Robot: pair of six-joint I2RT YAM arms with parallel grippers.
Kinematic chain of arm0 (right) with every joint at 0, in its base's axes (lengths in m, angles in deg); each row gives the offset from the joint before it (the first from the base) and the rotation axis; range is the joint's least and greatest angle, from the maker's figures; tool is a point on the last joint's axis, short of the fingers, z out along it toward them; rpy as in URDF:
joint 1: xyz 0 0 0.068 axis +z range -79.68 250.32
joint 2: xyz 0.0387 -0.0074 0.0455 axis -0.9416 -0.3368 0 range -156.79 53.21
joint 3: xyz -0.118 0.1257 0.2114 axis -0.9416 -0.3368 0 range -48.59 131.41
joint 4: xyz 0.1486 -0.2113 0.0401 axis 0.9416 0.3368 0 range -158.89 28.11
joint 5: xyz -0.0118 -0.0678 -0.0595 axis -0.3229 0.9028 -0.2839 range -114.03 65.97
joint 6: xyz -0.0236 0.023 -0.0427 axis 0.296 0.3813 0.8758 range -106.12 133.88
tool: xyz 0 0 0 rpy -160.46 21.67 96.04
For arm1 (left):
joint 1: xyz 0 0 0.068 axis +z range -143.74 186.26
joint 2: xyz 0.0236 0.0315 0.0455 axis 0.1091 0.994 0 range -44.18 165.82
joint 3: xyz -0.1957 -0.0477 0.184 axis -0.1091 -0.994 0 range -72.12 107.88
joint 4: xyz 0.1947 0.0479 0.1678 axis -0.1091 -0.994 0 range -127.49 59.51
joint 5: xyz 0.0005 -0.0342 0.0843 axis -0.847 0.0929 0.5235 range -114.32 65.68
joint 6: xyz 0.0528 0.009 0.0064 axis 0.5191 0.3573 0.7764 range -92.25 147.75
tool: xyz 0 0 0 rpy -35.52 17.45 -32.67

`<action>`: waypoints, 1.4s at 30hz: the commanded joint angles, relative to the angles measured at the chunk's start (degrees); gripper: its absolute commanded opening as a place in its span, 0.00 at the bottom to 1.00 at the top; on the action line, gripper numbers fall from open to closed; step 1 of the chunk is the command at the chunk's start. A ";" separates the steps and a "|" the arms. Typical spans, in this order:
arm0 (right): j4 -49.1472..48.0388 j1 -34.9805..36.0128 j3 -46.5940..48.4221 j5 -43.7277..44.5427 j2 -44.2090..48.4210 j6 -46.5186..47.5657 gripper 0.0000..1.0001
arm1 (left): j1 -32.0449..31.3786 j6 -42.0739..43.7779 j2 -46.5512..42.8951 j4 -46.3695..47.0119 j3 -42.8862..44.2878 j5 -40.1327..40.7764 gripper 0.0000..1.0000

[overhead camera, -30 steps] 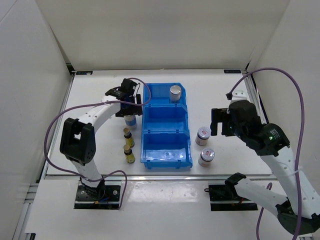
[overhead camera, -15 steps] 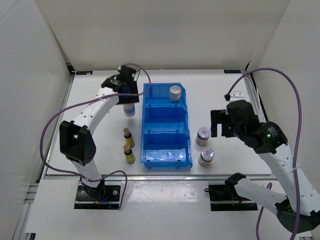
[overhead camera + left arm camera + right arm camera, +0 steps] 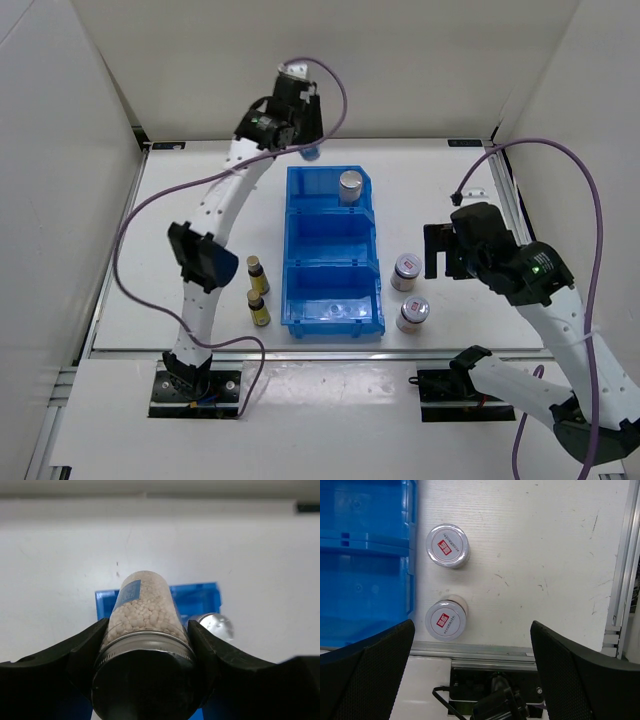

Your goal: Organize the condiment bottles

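No word or number here is clear enough for me to read. In the right wrist view, the upper jar [image 3: 447, 546] and the lower jar [image 3: 446, 620] each carry a small red square sticker [image 3: 444, 547] at the middle of a pale lid. White marks sit inside the red, too small to make out. In the left wrist view, the shaker [image 3: 145, 612] has a blue label [image 3: 130, 591] on its clear side, seen at a slant, any print on it blurred. From above, the far amber bottle [image 3: 257, 272] and the near amber bottle [image 3: 259, 310] show yellow labels [image 3: 260, 316], far too small to read.
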 commanded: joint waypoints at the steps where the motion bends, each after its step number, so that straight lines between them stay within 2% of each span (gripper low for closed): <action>1: 2.34 0.23 0.77 2.57 1.38 -0.66 1.00 | -0.10 0.01 4.21 -3.55 0.40 -2.34 0.11; 10: 3.48 0.23 0.24 3.10 2.61 -1.80 1.00 | -0.10 -0.51 11.15 -3.02 -0.21 -4.11 0.11; 20: 4.01 0.23 -0.28 3.10 2.61 -2.33 1.00 | -0.10 -1.57 11.16 -2.49 -4.17 -5.25 0.12; 22: 4.01 0.23 -0.28 3.10 2.61 -2.33 1.00 | -0.10 -0.95 12.38 -2.49 -4.17 -5.86 0.22; 23: 4.01 0.23 -0.28 3.10 2.61 -2.33 1.00 | -0.10 -0.95 12.39 -2.49 -4.17 -5.87 0.39; 25: 4.01 0.23 -0.28 3.10 2.61 -2.33 1.00 | -0.10 -0.95 13.00 -2.49 -3.64 -7.27 0.59; 26: 4.01 0.23 -0.28 3.10 2.61 -2.33 1.00 | -0.10 -0.95 13.61 -2.49 -3.64 -8.14 0.80; 28: 4.01 0.23 -0.28 3.10 2.61 -2.33 1.00 | -0.10 -0.95 14.15 -2.49 -3.64 -8.76 0.96; 29: 4.01 0.23 -0.28 3.10 2.61 -2.33 1.00 | -0.10 -0.95 14.15 -2.49 -3.64 -8.77 1.00; 32: 4.53 0.23 -0.28 3.10 2.61 -2.33 1.00 | -0.10 -1.48 13.62 -2.49 -3.64 -8.77 1.00; 38: 4.54 0.23 -0.28 3.10 2.61 -2.33 1.00 | -0.10 -1.48 6.60 -2.49 -4.16 -7.71 1.00; 42: 4.54 0.23 -0.28 3.10 2.61 -2.33 1.00 | -0.62 -0.43 -1.90 -2.49 -8.81 -4.74 1.00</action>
